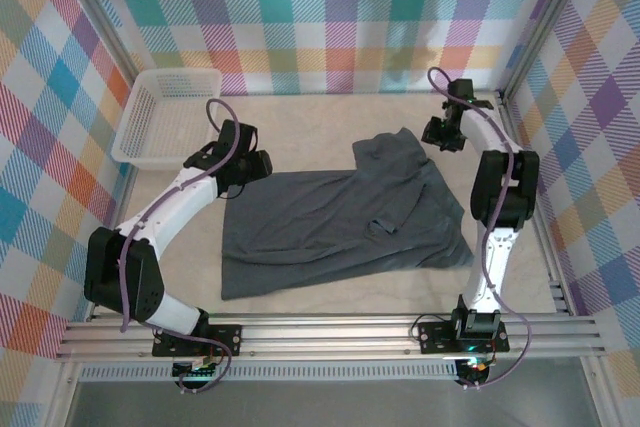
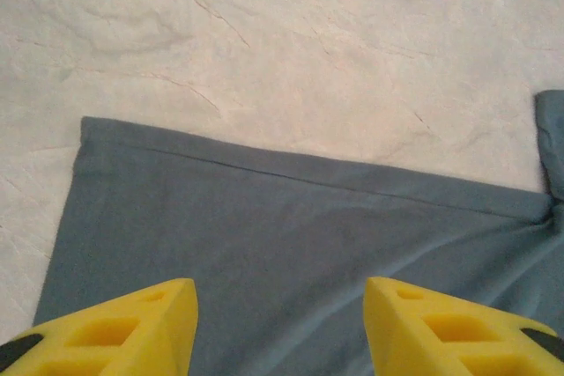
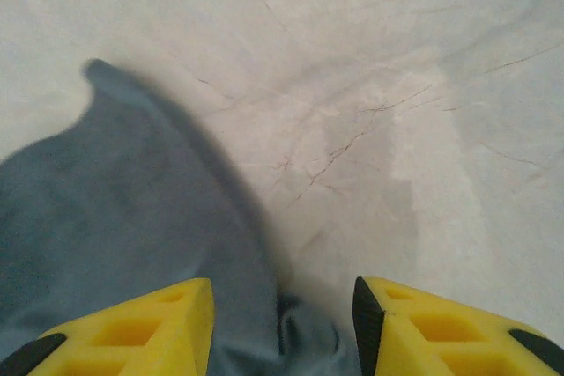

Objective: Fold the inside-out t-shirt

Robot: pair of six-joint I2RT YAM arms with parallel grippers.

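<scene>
at the near edge of the bench (image 1: pixel 380 297) the two arm bases sit on a metal rail (image 1: pixel 330 332). just beyond them the dark slate-grey t-shirt (image 1: pixel 340 227) lies spread out mid-bench, with a straight hemmed edge on the left and a rumpled, folded-over part toward the far right. the left tool (image 1: pixel 247 163) hangs over the shirt's far left corner. in its wrist view the yellow fingers (image 2: pixel 132 328) stand spread above flat cloth, pinching nothing. the right tool (image 1: pixel 440 133) is just past the shirt's far right edge, its fingers (image 3: pixel 441 328) also spread, with a bunched bit of cloth under the gap. farthest off, a white lattice basket (image 1: pixel 160 117) sits in the far left corner by the plaid walls (image 1: pixel 330 17), well apart from the shirt.
</scene>
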